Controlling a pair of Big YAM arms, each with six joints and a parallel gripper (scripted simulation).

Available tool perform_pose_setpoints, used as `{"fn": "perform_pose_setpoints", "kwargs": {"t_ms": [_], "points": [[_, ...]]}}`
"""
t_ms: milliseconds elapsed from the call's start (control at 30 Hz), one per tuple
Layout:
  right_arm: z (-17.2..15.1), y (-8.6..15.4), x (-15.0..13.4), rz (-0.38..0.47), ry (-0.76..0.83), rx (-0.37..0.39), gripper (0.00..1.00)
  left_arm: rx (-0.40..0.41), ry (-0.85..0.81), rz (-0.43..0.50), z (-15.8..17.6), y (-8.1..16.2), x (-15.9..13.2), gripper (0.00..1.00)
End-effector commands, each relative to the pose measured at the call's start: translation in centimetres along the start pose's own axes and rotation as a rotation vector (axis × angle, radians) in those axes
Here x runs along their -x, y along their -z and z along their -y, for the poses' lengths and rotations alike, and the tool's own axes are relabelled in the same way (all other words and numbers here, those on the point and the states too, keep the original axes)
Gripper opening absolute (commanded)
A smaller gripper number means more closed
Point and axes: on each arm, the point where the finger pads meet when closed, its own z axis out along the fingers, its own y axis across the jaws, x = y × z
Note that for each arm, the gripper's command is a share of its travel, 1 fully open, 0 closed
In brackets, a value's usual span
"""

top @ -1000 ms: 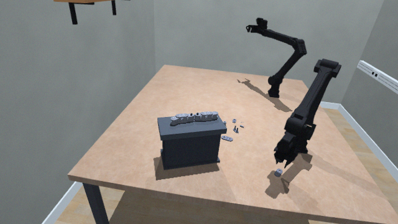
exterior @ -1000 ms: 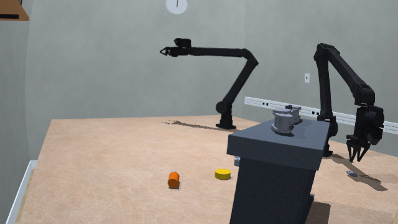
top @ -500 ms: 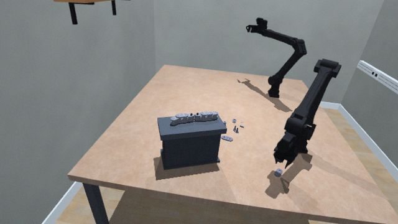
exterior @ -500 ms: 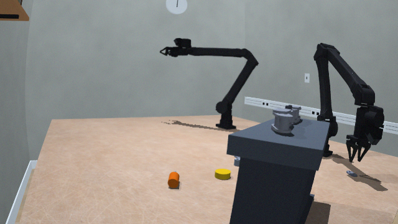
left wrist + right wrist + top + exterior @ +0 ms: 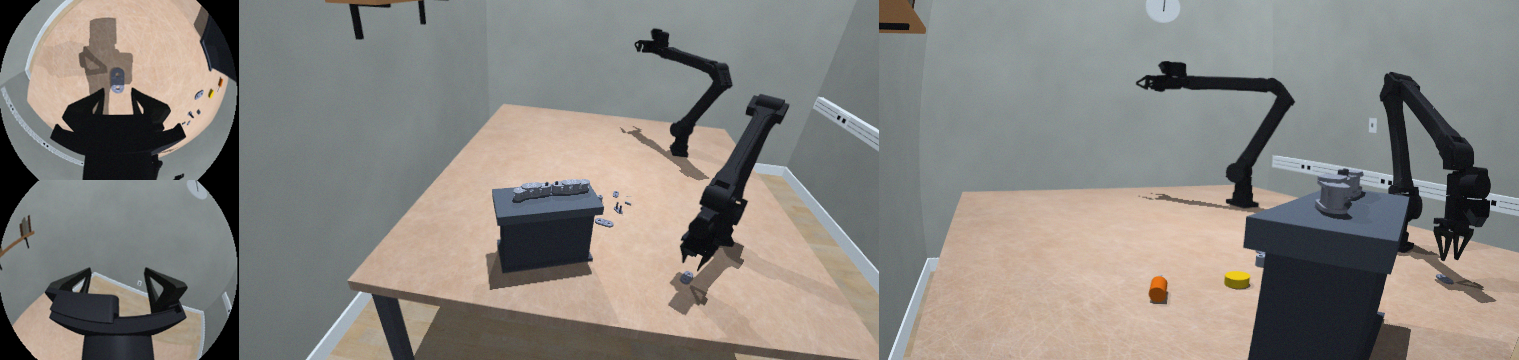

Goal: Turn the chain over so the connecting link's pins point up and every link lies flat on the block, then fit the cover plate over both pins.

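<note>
The grey chain (image 5: 529,190) (image 5: 1334,196) lies along the top of the dark block (image 5: 546,245) (image 5: 1319,300), with small dark parts near its middle; pin direction there is too small to tell. A small two-hole plate (image 5: 687,277) (image 5: 1444,278) (image 5: 117,82) lies on the table away from the block. My left gripper (image 5: 691,265) (image 5: 1450,259) (image 5: 117,91) is partly open and empty, pointing down just above this plate. My right gripper (image 5: 637,46) (image 5: 1138,82) (image 5: 117,270) is wide open and empty, high over the far side of the table.
Beside the block lie another two-hole plate (image 5: 604,223) (image 5: 199,95), a small piece with two dark pins (image 5: 619,209) and several tiny parts. A yellow disc (image 5: 1237,281) (image 5: 211,93) and an orange cylinder (image 5: 1158,290) (image 5: 220,82) are also near the block.
</note>
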Motion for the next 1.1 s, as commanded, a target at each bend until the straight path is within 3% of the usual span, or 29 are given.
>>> {"fn": "perform_pose_setpoints", "kwargs": {"t_ms": [0,67,267,467,633,700,767,1067], "points": [[-0.4,-0.2,4.4,0.064,0.000,0.005,1.00,0.002,0.007,0.115,0.1,0.3,0.5,0.49],[-0.4,-0.2,4.4,0.064,0.000,0.005,1.00,0.002,0.007,0.115,0.1,0.3,0.5,0.49],[-0.4,-0.2,4.4,0.064,0.000,0.005,1.00,0.000,0.005,0.316,0.2,0.6,0.7,0.49],[-0.4,-0.2,4.4,0.064,0.000,0.005,1.00,-0.001,0.006,0.432,0.2,0.8,0.5,0.49],[-0.4,-0.2,4.4,0.064,0.000,0.005,1.00,-0.001,0.007,0.453,0.2,0.8,0.4,0.49],[-0.4,-0.2,4.4,0.064,0.000,0.005,1.00,-0.001,0.006,0.468,0.2,1.8,2.0,0.49],[-0.4,-0.2,4.4,0.064,0.000,0.005,1.00,-0.001,0.003,0.429,0.2,0.9,-0.1,0.49],[-0.4,-0.2,4.4,0.064,0.000,0.005,1.00,-0.001,0.003,0.425,0.2,-0.7,-0.1,0.49]]}}
